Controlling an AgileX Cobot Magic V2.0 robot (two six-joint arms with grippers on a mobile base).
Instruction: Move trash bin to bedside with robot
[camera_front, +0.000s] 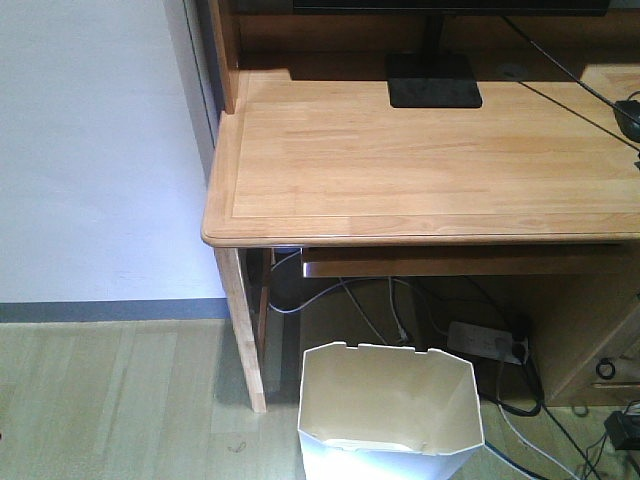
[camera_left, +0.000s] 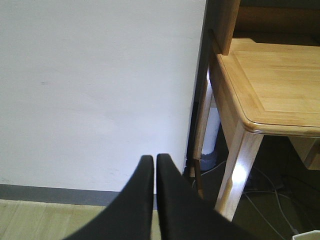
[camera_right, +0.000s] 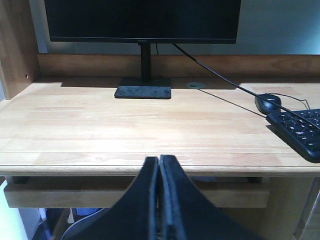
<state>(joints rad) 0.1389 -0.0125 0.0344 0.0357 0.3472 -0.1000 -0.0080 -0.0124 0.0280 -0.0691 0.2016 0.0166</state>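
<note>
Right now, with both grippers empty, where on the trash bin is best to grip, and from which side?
Probably the thin rim wall of the trash bin, pinched from above on its near side. It stands upright and open, so one jaw can drop inside; the faceted body looks too wide to span. The far rim sits close to the desk and cables.

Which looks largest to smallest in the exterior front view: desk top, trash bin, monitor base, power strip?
1. desk top
2. trash bin, nearer the camera and cut off by the frame, so its apparent size is unreliable
3. monitor base
4. power strip, partly hidden
</note>
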